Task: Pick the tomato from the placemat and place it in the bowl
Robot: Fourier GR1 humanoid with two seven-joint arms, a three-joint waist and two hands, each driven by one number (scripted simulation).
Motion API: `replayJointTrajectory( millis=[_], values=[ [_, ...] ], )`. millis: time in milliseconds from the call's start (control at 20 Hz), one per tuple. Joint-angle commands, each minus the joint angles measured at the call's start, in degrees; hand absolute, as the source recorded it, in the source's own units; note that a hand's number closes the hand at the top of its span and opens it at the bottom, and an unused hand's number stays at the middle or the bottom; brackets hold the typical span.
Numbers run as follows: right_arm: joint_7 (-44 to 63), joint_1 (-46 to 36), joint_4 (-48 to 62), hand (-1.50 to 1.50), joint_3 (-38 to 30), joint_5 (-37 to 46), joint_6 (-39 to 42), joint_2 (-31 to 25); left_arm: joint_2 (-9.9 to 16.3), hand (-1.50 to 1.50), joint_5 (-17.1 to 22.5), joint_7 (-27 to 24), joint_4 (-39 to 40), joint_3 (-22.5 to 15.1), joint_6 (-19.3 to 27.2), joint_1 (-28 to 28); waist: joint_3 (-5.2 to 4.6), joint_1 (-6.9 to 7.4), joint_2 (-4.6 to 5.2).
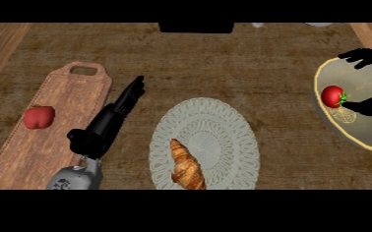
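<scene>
I start with the wooden counter (218, 64), then the long cutting board (65, 113) at the left, which carries 1 red bell pepper (39, 117). The pale oval placemat (210, 137) sits centre, with 1 croissant (187, 164) on its lower left. At the right edge I see part of the bowl (323, 78). My left hand (109, 123) rests open, fingers straight, between board and placemat. My right hand (357, 59) is mostly cut off at the frame edge; dark fingers are spread open, the tomato (333, 96) inside the bowl's outline. My worry: I cannot tell its height above the bowl floor, so it might roll or bounce.
</scene>
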Motion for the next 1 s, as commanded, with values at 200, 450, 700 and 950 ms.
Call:
replayJointTrajectory(
  millis=[200,450,700,950],
  values=[
    [-2.7,-7.1,10.0,-1.50,-8.2,-6.0,-3.2,1.7,0.0,0.00,0.3,1.6,-0.9,1.1,0.0,-0.2,-0.02,-0.68,-0.17],
    [0.6,-11.6,16.6,-1.50,-18.0,-14.7,1.3,-3.1,0.6,0.00,0.9,0.7,-0.8,1.9,-0.8,0.2,-0.02,-0.57,-0.15],
    [-4.4,-11.6,28.9,-1.50,-24.0,-17.9,7.0,-13.6,-0.1,0.00,0.6,-0.2,2.6,2.6,-0.6,-3.1,0.09,-0.58,0.32],
    [-12.0,-8.8,39.3,-1.50,-27.6,-18.2,4.2,-17.3,-1.0,0.00,-0.8,1.9,-1.0,-0.1,-0.1,-1.0,0.30,0.59,0.62]
  ],
)
